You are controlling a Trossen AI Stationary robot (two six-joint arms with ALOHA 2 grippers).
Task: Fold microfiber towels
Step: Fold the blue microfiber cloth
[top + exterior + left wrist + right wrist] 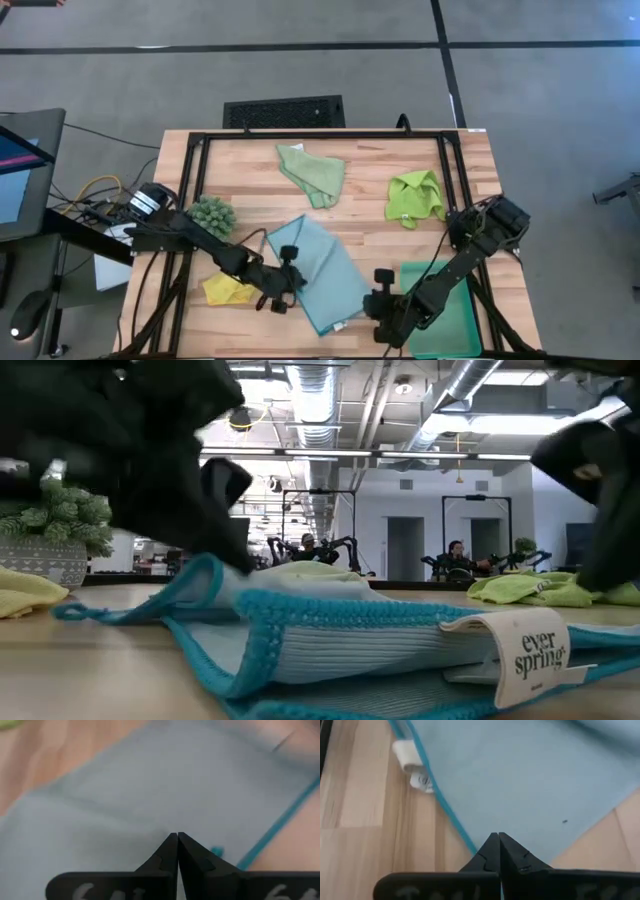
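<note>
Near the front middle of your bench (360, 240) lies the light blue towel (322, 268), a soft ribbed cloth with a darker teal stitched edge, partly doubled over so its layers stack unevenly. A white sewn-in label (525, 652) sticks out of its front edge.

Your left gripper (283, 289) sits at the towel's left edge with its jaws shut and empty above the cloth. Your right gripper (383, 300) sits at the towel's front right corner, jaws likewise shut and empty above the cloth.

Around it you have three more cloths:
- the sage green towel (313, 173), crumpled into a rough triangle at the back middle;
- the lime green towel (415, 196), bunched up at the back right;
- the yellow towel (228, 290), a small wad just left of the left gripper.

A dark green spiky clump (212, 214) stands left of the blue towel, and a teal plastic tray (450, 310) rests at the front right corner under the right arm.

The bench is pale butcher-block wood with a black metal frame. Beyond it you see a grey floor, exposed ceiling ducts and other dark robot arms.
</note>
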